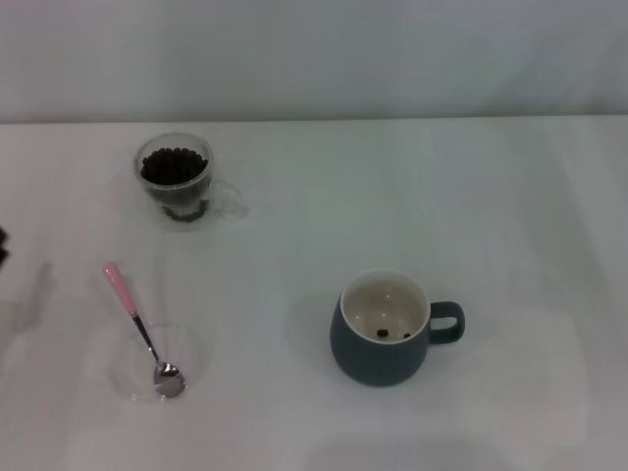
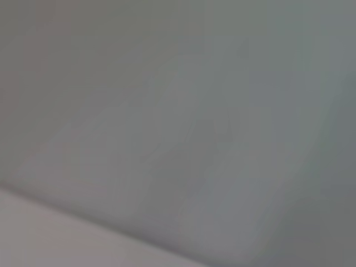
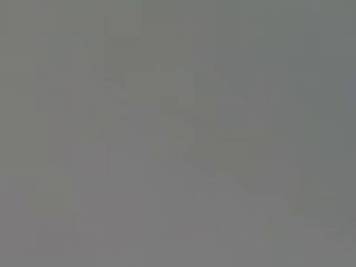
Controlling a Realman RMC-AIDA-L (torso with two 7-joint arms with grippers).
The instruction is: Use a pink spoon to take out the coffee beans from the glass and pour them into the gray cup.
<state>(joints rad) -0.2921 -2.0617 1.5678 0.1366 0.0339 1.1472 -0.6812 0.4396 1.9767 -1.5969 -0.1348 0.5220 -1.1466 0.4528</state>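
Note:
The glass (image 1: pixel 175 183) stands at the back left, holding a heap of coffee beans (image 1: pixel 174 165). The pink spoon (image 1: pixel 137 323) lies at the front left, its metal bowl resting in a flat clear dish and its pink handle pointing away to the back left. The gray cup (image 1: pixel 381 339) stands right of centre with its handle to the right and two coffee beans (image 1: pixel 392 335) on its cream bottom. Only a dark sliver of my left gripper (image 1: pixel 2 245) shows at the left edge, well apart from the spoon. My right gripper is out of view. The right wrist view shows only blank grey, the left one also a pale table edge at the lower left.
The flat clear glass dish (image 1: pixel 192 365) sits under the spoon's bowl near the front left. The white table (image 1: pixel 510 216) runs back to a pale wall.

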